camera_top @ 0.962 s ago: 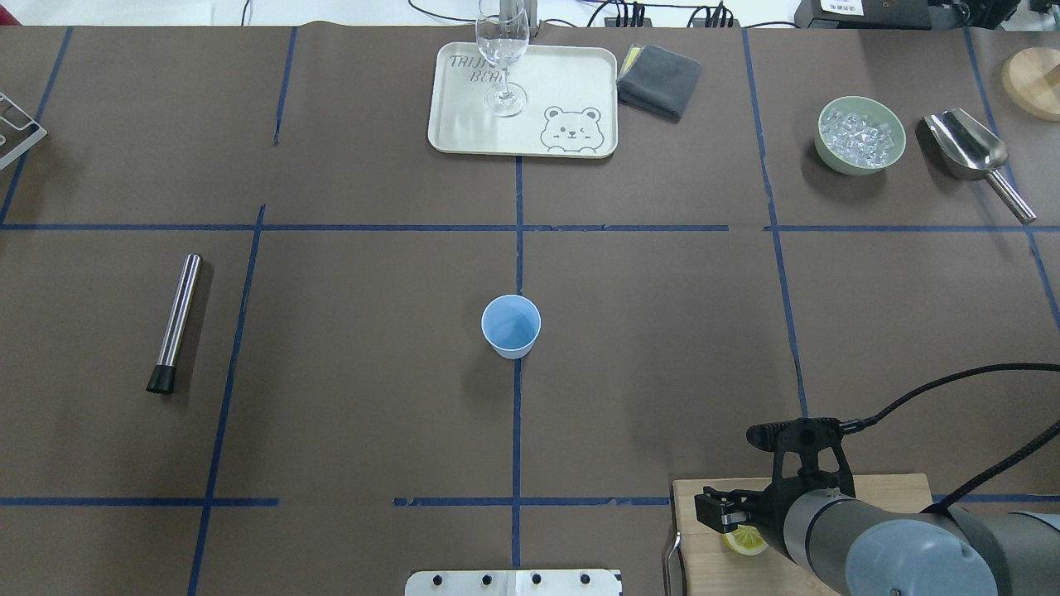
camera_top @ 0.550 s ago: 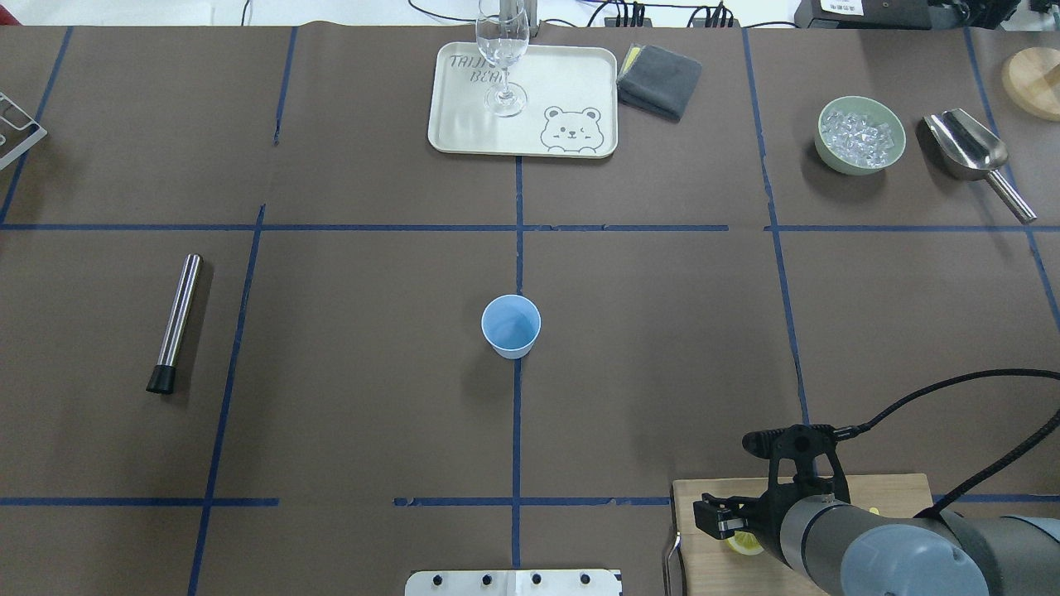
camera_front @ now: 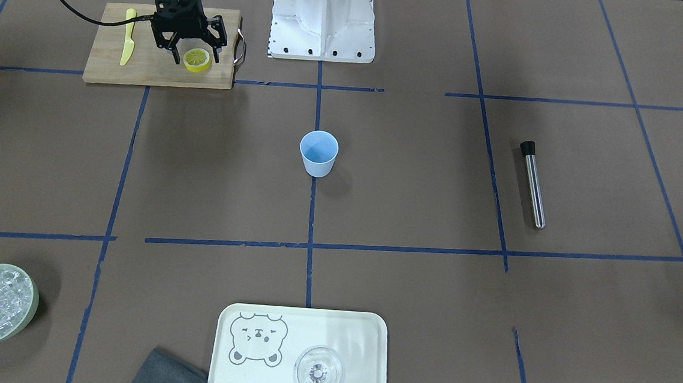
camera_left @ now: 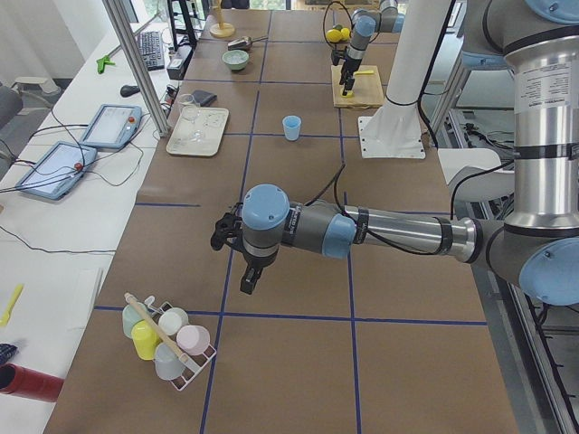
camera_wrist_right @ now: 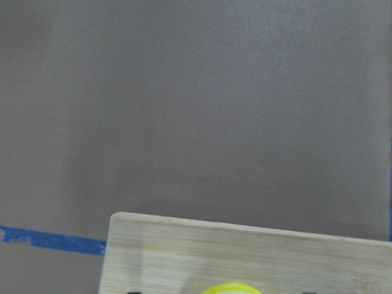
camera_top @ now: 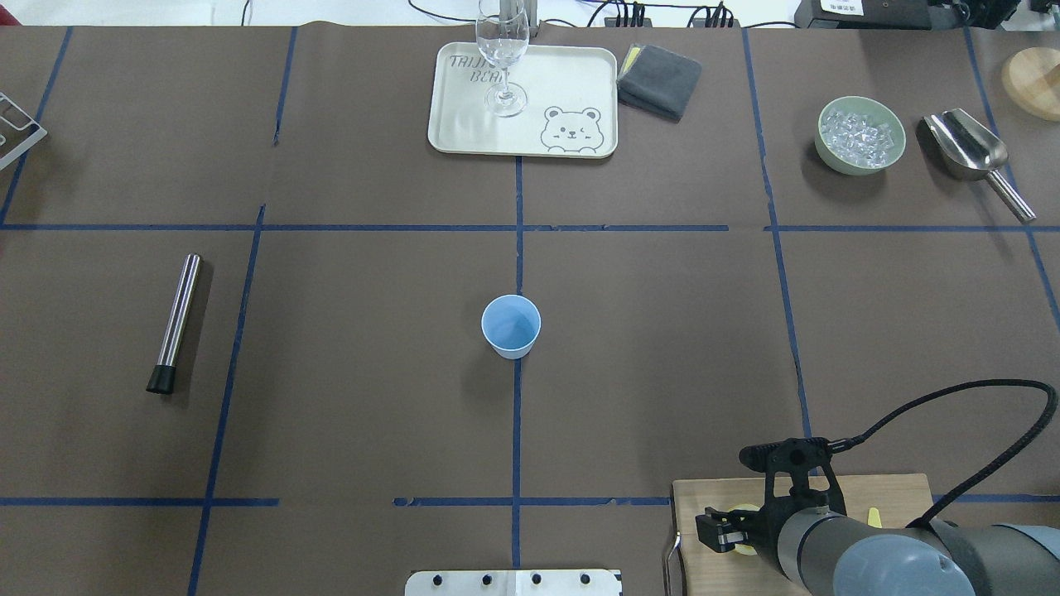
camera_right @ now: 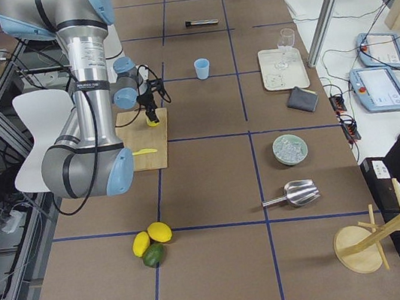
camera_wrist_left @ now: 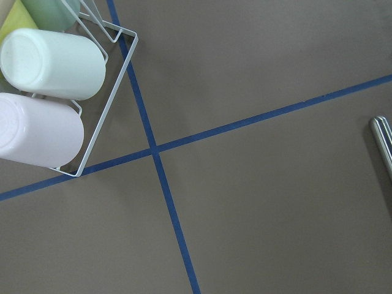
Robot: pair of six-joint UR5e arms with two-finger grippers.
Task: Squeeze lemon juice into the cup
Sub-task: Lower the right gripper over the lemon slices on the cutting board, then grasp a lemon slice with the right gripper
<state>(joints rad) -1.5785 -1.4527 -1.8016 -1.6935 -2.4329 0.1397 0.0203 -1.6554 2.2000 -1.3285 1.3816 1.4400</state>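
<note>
Right fingers (camera_front: pixel 176 55) wide astride the lemon (camera_front: pixel 197 59) on the board (camera_front: pixel 145 72), seemingly without contact; left fingers (camera_left: pixel 246 286), gap indiscernible.

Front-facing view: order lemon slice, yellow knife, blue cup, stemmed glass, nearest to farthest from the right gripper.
1. lemon slice, at the jaws.
2. yellow knife, on the same cutting board.
3. blue cup, centre.
4. stemmed glass, on the tray opposite.

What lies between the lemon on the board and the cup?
Nothing but the board edge and bare table: in the front-facing view, the stretch from the lemon to the cup holds no object.
</note>
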